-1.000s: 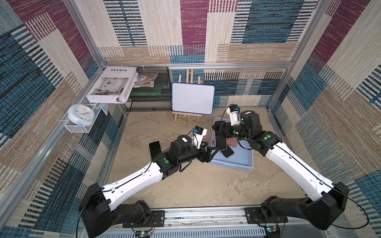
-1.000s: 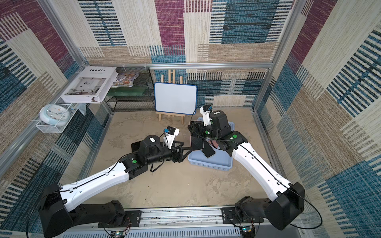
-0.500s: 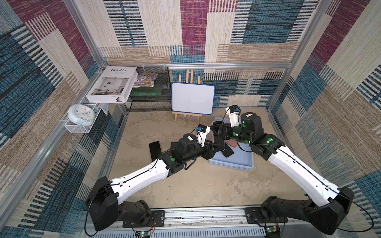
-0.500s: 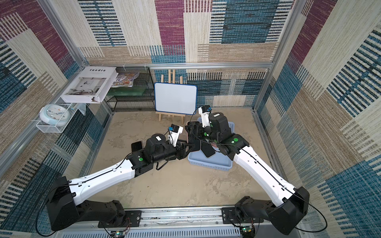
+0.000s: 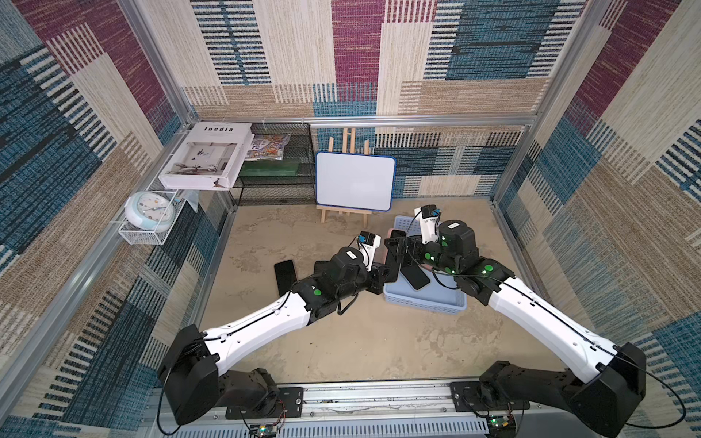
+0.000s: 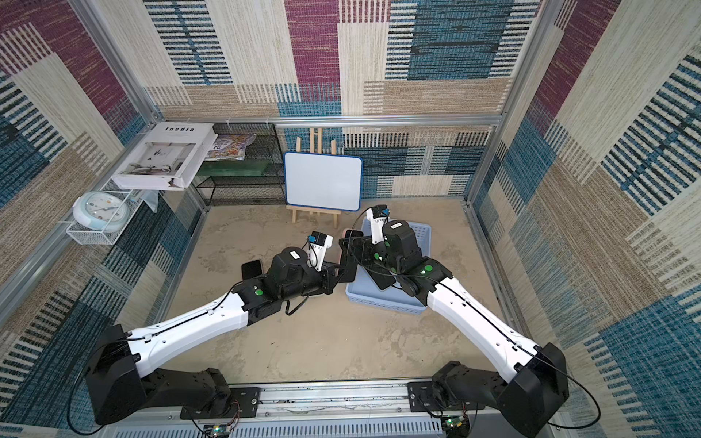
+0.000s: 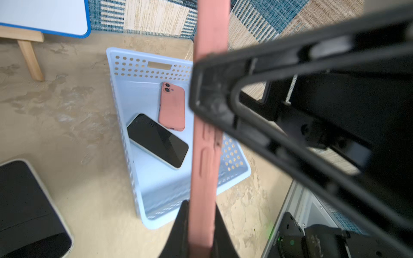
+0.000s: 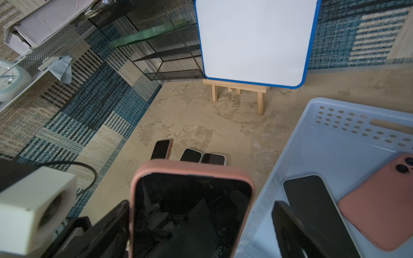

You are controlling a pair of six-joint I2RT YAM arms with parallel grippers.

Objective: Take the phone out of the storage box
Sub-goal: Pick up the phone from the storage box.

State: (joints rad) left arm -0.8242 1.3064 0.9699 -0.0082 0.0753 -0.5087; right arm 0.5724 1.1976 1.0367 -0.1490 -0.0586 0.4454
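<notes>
Phone (image 8: 190, 214) in the pink case is up in the air, upright between both arms, at the side wall of the storage box (image 7: 121, 107) nearest the left arm. We see the left gripper (image 7: 201, 214) clamped tight on it. Right gripper (image 8: 201, 202) sits around it with jaws spread and a gap on one side, so no grip. Another pink phone (image 7: 172, 107) and a black-screen phone (image 7: 157, 140) lie flat in the box. Three phones (image 8: 191, 154) lie on the table (image 8: 201, 125).
</notes>
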